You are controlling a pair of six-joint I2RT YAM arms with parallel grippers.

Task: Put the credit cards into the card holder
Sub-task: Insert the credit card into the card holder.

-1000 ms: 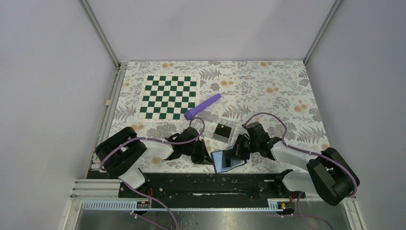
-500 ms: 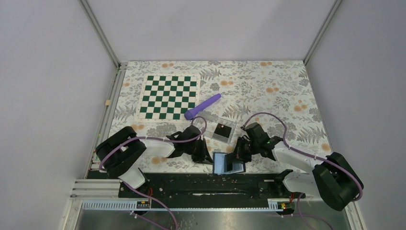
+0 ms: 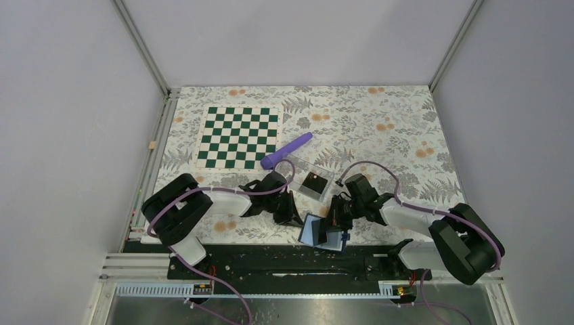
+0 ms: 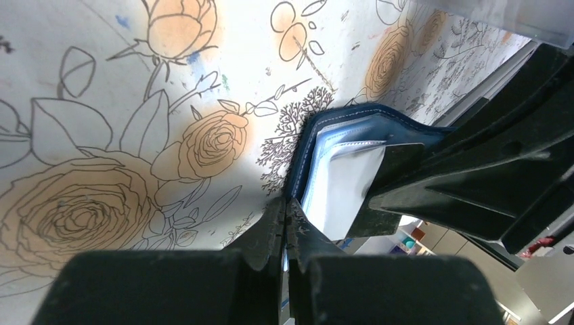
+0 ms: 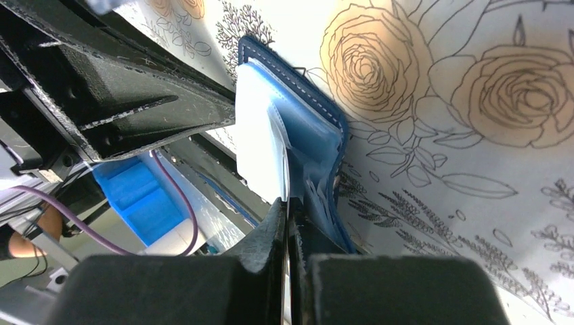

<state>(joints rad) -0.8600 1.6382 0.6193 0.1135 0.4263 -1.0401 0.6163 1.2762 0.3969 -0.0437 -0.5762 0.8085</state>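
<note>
Both pinch shut on the seemingly soft, light card holder: left gripper at its stiffer stitched edge, right gripper on a pocket leaf.

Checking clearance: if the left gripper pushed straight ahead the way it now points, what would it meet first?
The card holder: its navy edge sits right at the closed tips of the left gripper, seemingly touching.
</note>
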